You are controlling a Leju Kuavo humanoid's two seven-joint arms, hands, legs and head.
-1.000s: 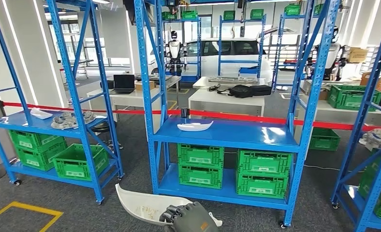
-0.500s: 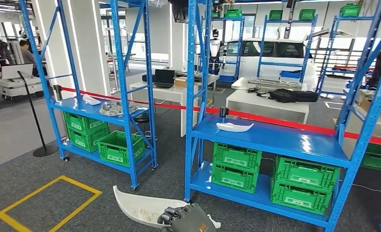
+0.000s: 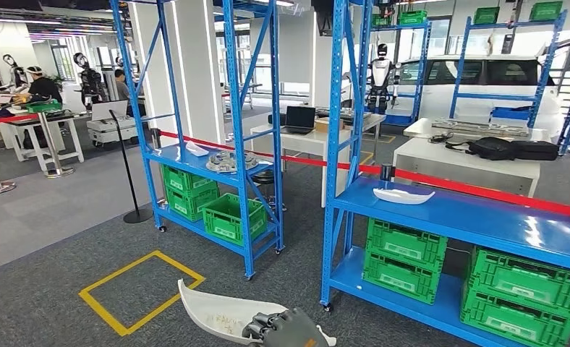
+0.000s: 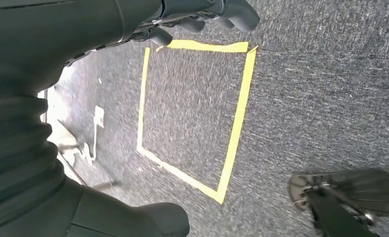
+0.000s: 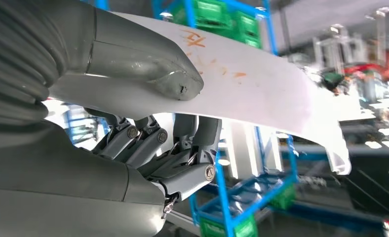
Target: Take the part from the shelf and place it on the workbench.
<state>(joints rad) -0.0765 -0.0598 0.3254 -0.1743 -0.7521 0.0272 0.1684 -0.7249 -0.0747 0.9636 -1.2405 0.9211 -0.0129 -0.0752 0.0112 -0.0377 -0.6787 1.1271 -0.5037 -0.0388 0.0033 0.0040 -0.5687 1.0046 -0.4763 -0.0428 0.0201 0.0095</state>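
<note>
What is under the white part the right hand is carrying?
The right hand's fingers curl beneath the white part, thumb on top. Below it lies grey carpet; the stretch directly underneath is hidden.

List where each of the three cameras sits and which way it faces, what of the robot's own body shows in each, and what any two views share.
Head view: high on the body, facing forward and down at blue shelves; the right hand holds the white part at the lower edge.
Left wrist view: behind the left hand, looking down at grey carpet and a yellow taped square.
Right wrist view: behind the right hand, thumb over the white part, fingers under it.
Shared: head and right wrist views both show the part; head and left wrist views both show the yellow square.
</note>
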